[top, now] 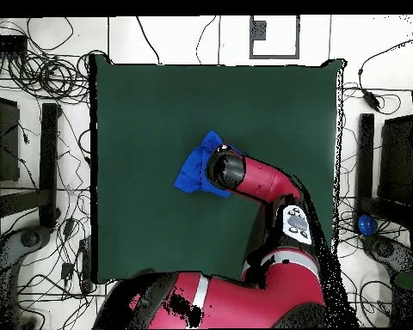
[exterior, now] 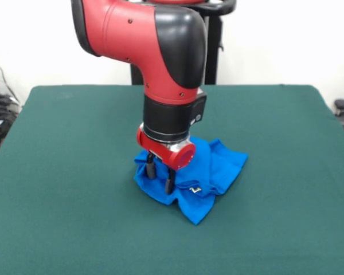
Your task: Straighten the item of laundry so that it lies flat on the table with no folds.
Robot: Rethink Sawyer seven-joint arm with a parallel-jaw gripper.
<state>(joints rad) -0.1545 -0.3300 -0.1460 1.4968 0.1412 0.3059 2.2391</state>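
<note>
The gripper (exterior: 160, 176) stands vertical with its two fingers (exterior: 151, 167) spread, tips on the crumpled shirt (exterior: 209, 172), which extends beyond them across the table (exterior: 57, 172).

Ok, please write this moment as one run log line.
shirt: crumpled, folded | gripper: open, down on shirt | table: shirt near middle

The red and black arm (top: 270, 185) covers part of the crumpled bright blue T-shirt (exterior: 215, 166) from overhead, hiding the hand there. The shirt's print is folded under, only a white scrap (exterior: 196, 189) showing, too small to read.
</note>
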